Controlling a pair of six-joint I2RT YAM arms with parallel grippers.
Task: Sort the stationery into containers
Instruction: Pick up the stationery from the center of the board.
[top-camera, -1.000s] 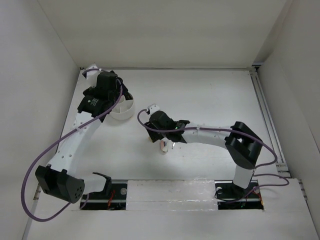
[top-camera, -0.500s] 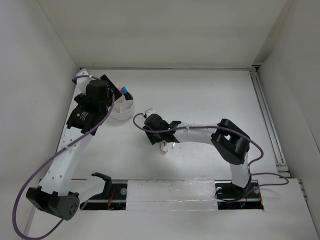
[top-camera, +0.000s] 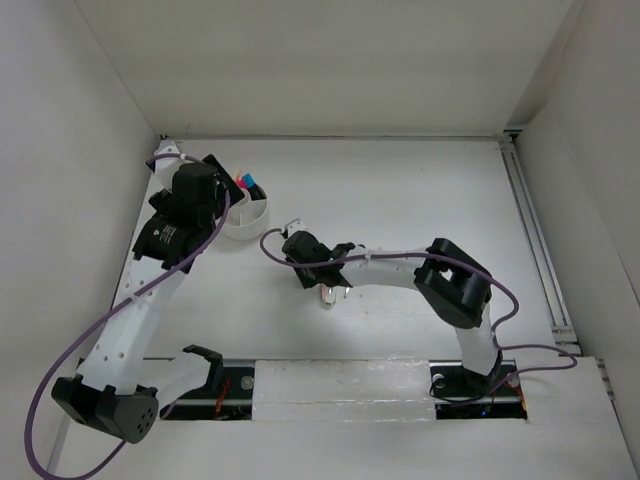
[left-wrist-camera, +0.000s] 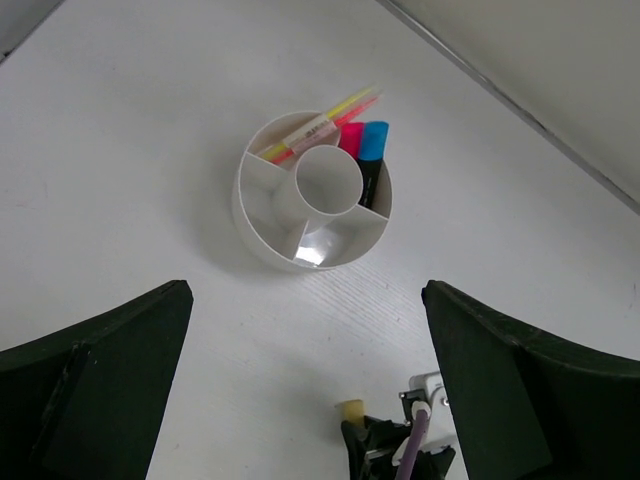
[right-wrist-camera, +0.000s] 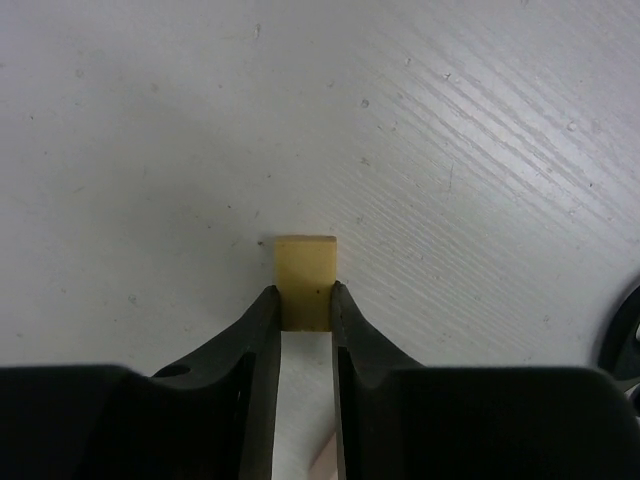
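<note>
White desk (top-camera: 420, 190) fills the overhead view, and both arms reach up from its near edge. The left arm runs along the left side, its wrist poised by the far-left corner just beside the round white tray (top-camera: 258, 222); a black finger shows past the wrist housing from above. The right arm folds leftward at the elbow and lies low across the middle. The right end effector (top-camera: 325, 290) is tipped down at the desk, well apart from the tray. A small pale item shows at its tip, too small to name here. The pink and blue caps of the black highlighters (top-camera: 246, 184) peek from the tray's far side.

The left wrist view resolves the contents. The left end effector (left-wrist-camera: 305, 290) is spread fully wide and holds nothing, its dark fingers (left-wrist-camera: 90, 370) framing the tray (left-wrist-camera: 250, 215). A central cup (left-wrist-camera: 327, 180) is ringed by wedge compartments. On the far side lie the thin yellow stick (left-wrist-camera: 350, 103) and pink pen (left-wrist-camera: 340, 118), both jutting past the rim, with the highlighters beside them. Whether a divider separates them cannot be told. The tan eraser (left-wrist-camera: 350, 410) shows at the bottom edge.

The right wrist view alone shows the grip: both fingers (right-wrist-camera: 262, 320) press the sides of the tan eraser (right-wrist-camera: 305, 265), its end protruding past them. Whether it rests on the desk (right-wrist-camera: 450, 120) cannot be told.
</note>
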